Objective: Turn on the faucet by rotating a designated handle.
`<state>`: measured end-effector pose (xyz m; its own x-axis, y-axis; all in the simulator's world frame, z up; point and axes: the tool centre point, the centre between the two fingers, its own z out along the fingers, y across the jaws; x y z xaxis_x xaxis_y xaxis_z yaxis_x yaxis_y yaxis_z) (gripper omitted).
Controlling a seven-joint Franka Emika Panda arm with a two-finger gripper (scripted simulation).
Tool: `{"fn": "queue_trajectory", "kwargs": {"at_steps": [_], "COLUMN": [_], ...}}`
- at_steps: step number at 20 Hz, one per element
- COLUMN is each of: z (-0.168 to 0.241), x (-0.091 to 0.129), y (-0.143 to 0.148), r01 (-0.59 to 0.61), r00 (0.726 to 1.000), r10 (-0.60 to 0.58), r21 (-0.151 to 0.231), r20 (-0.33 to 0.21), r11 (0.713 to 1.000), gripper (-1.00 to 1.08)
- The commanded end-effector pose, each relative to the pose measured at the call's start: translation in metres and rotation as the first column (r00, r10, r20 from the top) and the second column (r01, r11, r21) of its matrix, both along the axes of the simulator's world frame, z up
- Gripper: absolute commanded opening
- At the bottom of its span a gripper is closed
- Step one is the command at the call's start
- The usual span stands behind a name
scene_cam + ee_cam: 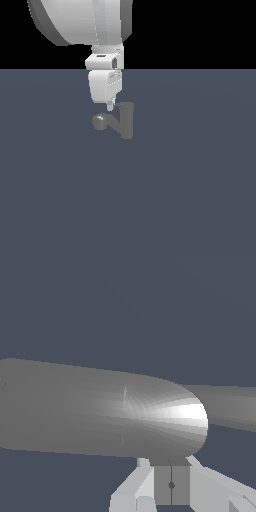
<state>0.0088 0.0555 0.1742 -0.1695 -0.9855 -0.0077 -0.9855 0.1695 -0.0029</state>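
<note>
The faucet (pixel 127 121) is a small dull grey tap standing on the dark floor, with its curved spout ending in a rounded head (pixel 100 121) toward the exterior view's left. The handle (pixel 119 104) is a thin blade projecting from the top of the upright body toward the exterior view's left. My gripper (pixel 110 106) hangs straight down, its fingertips level with the handle's free end and right beside it; I cannot tell whether they touch. In the wrist view a thick grey faucet part with a rounded end (pixel 125 411) fills the middle, and my gripper (pixel 171 485) shows its fingers pressed together, holding nothing.
The faucet stands alone on a flat dark blue-grey floor (pixel 190 200). My arm's large white links (pixel 80 20) hang above the faucet at the top of the exterior view.
</note>
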Motion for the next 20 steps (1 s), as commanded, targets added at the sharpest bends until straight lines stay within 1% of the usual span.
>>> {"fn": "queue_trajectory", "kwargs": {"at_steps": [1, 5, 6, 7, 20], "z": [-0.001, -0.001, -0.001, 0.000, -0.001], "x": [-0.005, -0.013, -0.013, -0.010, 0.013], "y": [-0.033, -0.054, -0.054, -0.027, -0.101], "r01": [0.033, 0.035, 0.035, -0.001, 0.026], "r00": [0.999, 0.999, 0.999, 1.000, 1.000], "r10": [-0.033, -0.035, -0.035, 0.001, -0.026], "r21": [-0.006, -0.007, -0.007, -0.001, -0.006], "r20": [-0.003, -0.004, -0.004, 0.000, -0.003], "r11": [0.999, 0.999, 0.999, 1.000, 1.000], "gripper": [-1.00, -1.00, -1.00, -1.00, -1.00]}}
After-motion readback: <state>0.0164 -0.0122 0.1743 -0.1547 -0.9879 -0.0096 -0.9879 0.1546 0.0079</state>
